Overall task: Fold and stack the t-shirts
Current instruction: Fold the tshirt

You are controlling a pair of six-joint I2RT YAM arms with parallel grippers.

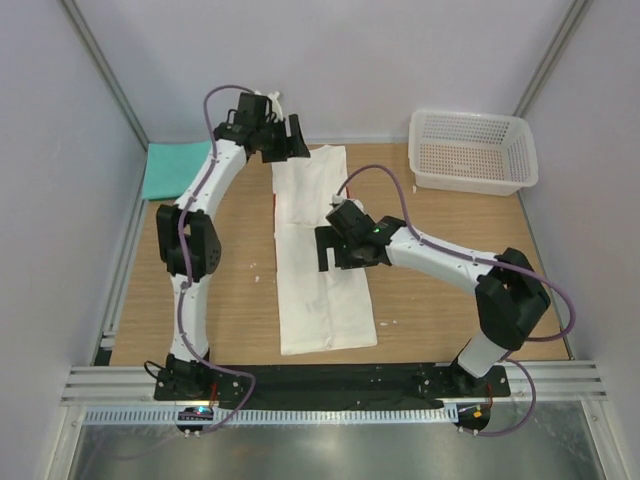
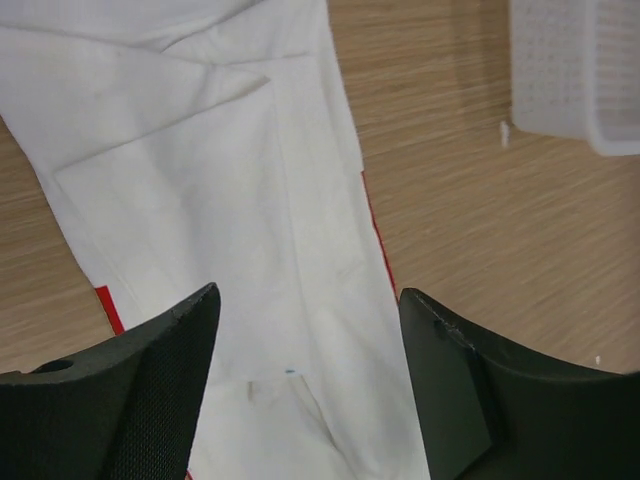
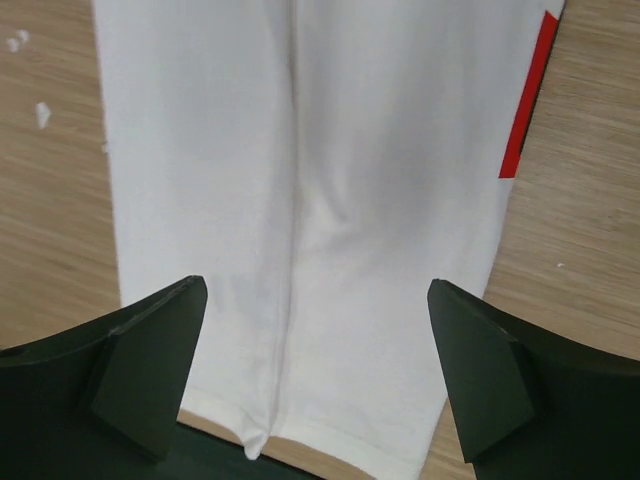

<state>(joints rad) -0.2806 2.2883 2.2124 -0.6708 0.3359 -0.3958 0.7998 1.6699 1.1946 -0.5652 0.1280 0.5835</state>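
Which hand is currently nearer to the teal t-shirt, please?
Left. The left hand hovers over the far end of the white t-shirt, a short way from the teal t-shirt. The right hand is farther off, over the white one's middle.

Bare light wooden tabletop point(image 1: 430, 300) flanks both tools.
Under the left gripper point(image 2: 310, 385) and right gripper point(image 3: 318, 380), jaws spread, lies the flat white cloth t-shirt point(image 1: 325, 290); a white plastic mesh basket point(image 2: 585, 70) stands ahead-right of the left one.
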